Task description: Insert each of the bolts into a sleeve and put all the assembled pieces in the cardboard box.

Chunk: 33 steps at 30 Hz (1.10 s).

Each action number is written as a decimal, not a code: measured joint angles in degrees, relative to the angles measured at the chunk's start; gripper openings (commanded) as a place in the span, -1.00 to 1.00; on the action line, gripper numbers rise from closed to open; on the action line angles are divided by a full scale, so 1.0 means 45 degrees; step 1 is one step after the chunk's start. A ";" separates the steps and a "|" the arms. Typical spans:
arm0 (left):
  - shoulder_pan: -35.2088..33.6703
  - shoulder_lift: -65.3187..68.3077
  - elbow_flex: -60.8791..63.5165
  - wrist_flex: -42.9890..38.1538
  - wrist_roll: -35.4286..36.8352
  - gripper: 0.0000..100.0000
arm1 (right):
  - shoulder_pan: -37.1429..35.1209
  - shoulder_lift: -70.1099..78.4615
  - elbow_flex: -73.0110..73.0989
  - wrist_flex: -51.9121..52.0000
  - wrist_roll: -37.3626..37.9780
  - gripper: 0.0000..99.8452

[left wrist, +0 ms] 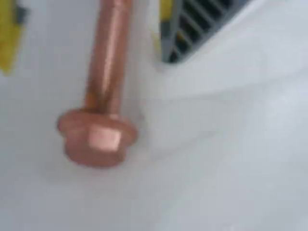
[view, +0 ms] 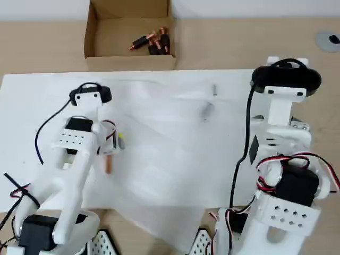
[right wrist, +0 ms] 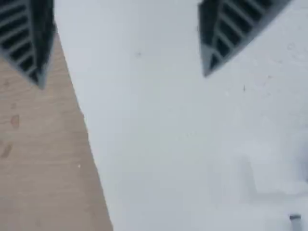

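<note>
Hovering my left gripper over a copper bolt lying on the white sheet, jaws spread either side, apparently not yet pinching. My right gripper gapes empty. Next I must clamp its shank. Assembled pieces lie in the cardboard box.

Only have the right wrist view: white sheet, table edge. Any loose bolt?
Observer: Yes, one copper bolt lies on the white sheet, at the left gripper.
Operator: Gripped?
Observer: No. In the left wrist view its shank lies between the open fingers, with gaps on both sides.
Operator: Box?
Observer: The cardboard box sits beyond the sheet's far edge, with several copper-and-black pieces inside.
</note>
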 measured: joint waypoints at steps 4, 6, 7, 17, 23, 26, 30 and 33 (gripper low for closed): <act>-0.0020 0.0000 -0.0527 0.0020 0.0000 -0.50 | 0.0000 0.0000 0.0000 0.0000 0.0000 -0.50; -0.0020 0.0000 -0.0567 -0.0020 -0.0039 -0.50 | 0.0000 0.0000 0.0000 0.0000 0.0000 -0.50; -0.0020 0.0000 -0.0567 -0.0195 -0.0176 -0.50 | 0.0000 0.0000 0.0000 0.0000 0.0000 -0.50; 0.0039 -0.0020 -0.0156 -0.1446 -0.0488 -0.50 | 0.0000 0.0000 0.0000 0.0000 0.0000 -0.50; 0.0098 -0.0020 -0.0137 -0.1446 -0.0391 -0.50 | 0.0000 0.0000 0.0000 0.0000 0.0000 -0.50; 0.0977 -0.0020 0.0332 -0.1739 -0.0391 -0.54 | 0.0000 0.0000 0.0000 0.0000 0.0000 -0.50; 0.2247 -0.0020 0.1328 -0.2852 -0.0391 -0.69 | 0.0000 0.0000 0.0000 0.0000 0.0000 -0.50; 0.2383 -0.0020 0.1934 -0.3536 -0.0391 -0.74 | 0.0000 0.0000 0.0000 0.0000 0.0000 -0.50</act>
